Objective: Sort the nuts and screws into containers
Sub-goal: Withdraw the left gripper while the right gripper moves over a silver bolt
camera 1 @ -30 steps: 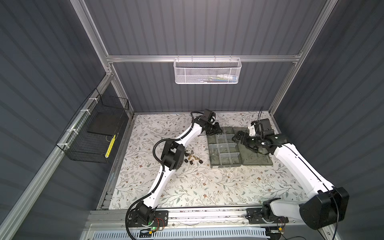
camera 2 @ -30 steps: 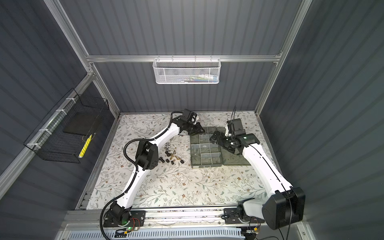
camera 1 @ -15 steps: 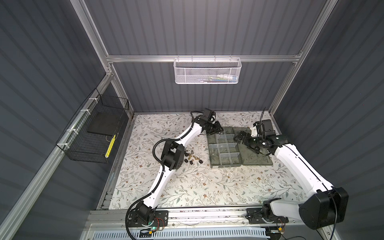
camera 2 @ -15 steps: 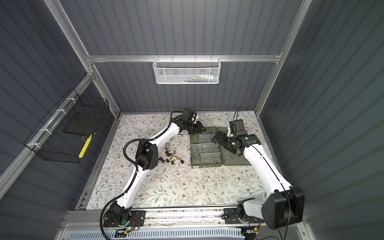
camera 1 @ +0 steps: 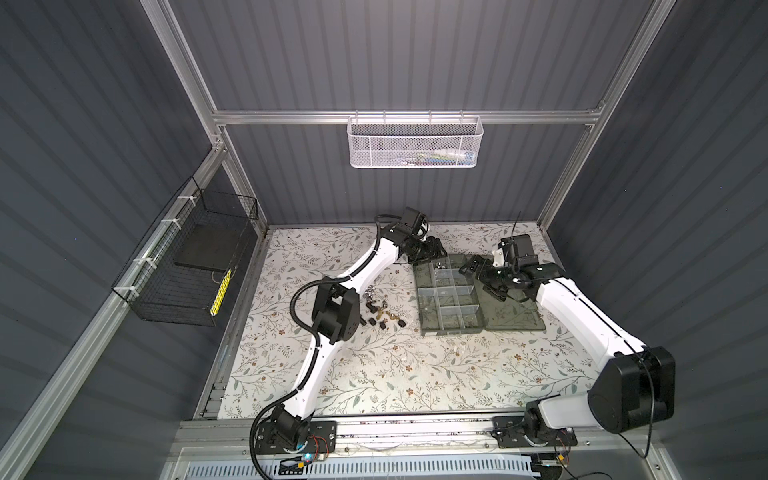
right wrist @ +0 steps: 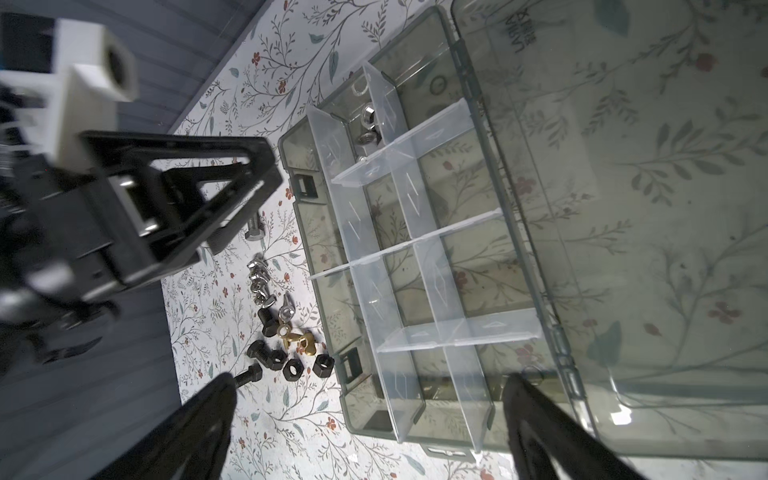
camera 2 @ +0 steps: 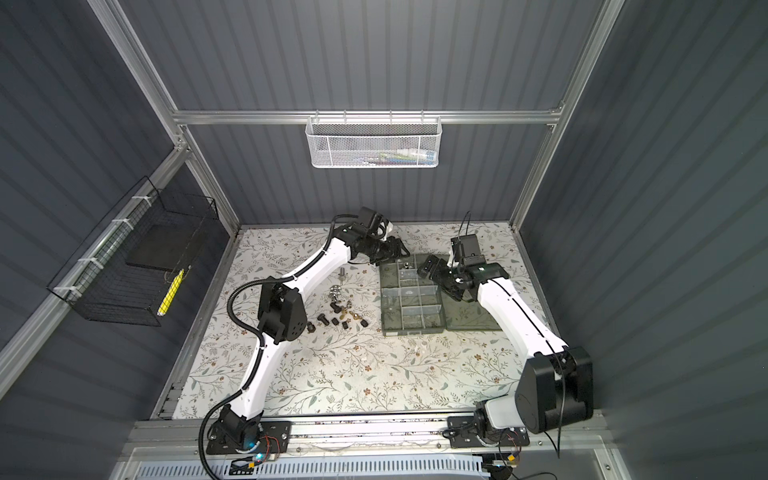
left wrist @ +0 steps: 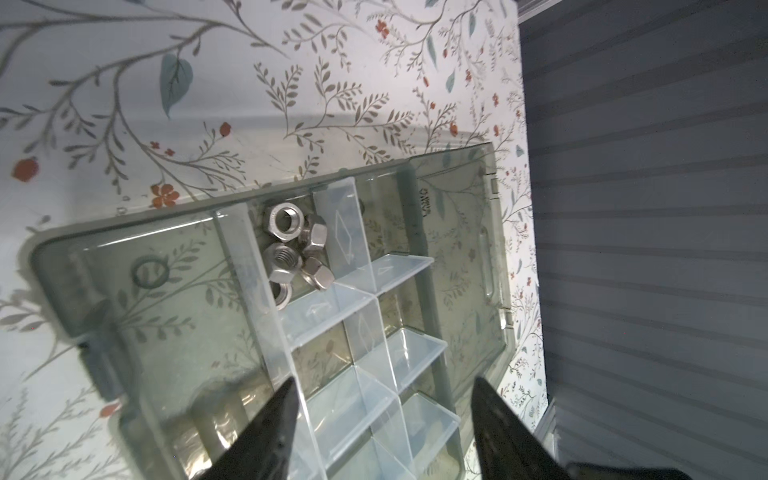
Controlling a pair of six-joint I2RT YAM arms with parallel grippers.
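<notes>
Screws and nuts point(camera 1: 380, 309) are lying loose on the floral worktop point(camera 1: 374, 374), mid-frame in both top views, just left of the organiser box point(camera 1: 451, 332). About 5 silver nuts point(left wrist: 291, 245) are sitting in 1 compartment point(left wrist: 305, 203) at the box's far end. Left pincer point(left wrist: 384, 382) is hovering over that far end, fingers spread, nothing between them. Right pincer point(right wrist: 370, 378) is hanging spread wide over the box's upper right part, holding nothing.

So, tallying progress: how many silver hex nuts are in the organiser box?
5 silver hex nuts, heaped in one end compartment: four plain, one half-hidden by a clear divider. Others possibly underneath.
</notes>
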